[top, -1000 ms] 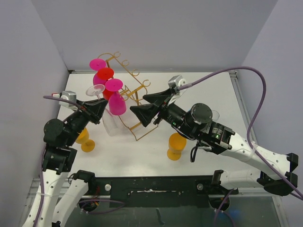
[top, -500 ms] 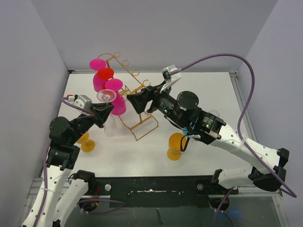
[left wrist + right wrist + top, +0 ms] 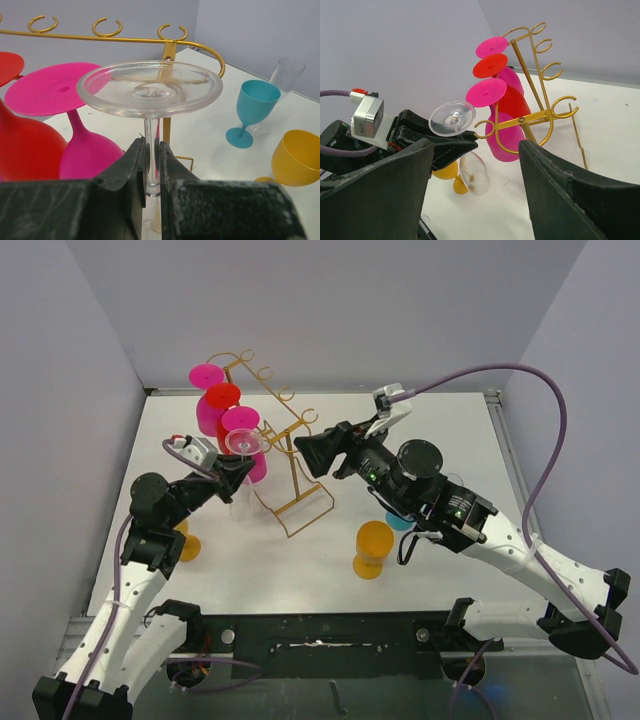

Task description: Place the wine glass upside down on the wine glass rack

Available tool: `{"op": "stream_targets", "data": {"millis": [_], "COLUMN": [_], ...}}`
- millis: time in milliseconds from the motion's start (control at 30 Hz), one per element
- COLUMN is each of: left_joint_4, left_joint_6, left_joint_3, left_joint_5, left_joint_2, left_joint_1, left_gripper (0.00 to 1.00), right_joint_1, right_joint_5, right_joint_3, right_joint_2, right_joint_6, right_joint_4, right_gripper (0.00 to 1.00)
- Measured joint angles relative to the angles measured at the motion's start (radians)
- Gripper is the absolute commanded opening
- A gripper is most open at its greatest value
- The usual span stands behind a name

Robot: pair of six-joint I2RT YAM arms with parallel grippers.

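Your left gripper (image 3: 152, 152) has carried the clear wine glass (image 3: 150, 89) in toward the gold rack (image 3: 169, 47), while your right gripper (image 3: 306, 452) has shifted to the rack's right side. You have the left jaws clenched on the stem, the glass upside down with its foot uppermost, just short of a curled rack arm beside the hanging pink glass (image 3: 87, 157). Your right jaws are spread wide, holding nothing.

White table (image 3: 450, 430), gold wine glass rack (image 3: 532, 119) upright, two orange goblets (image 3: 372, 548), teal goblet (image 3: 257, 97), clear glass (image 3: 287, 70)
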Motion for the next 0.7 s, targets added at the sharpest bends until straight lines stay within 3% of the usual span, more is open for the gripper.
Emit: {"op": "stream_targets", "data": {"millis": [700], "left_joint_4": [0.217], "left_joint_6": [0.011], "left_joint_3": [-0.05], "left_joint_5": [0.087], "left_joint_2": [0.125], "left_joint_1": [0.0], "left_gripper": [0.0], "right_joint_1": [-0.022], "right_joint_5": [0.031], "right_joint_3": [-0.082], "right_joint_2": [-0.076], "right_joint_6": [0.0], "right_joint_4": [0.01], "right_gripper": [0.7]}}
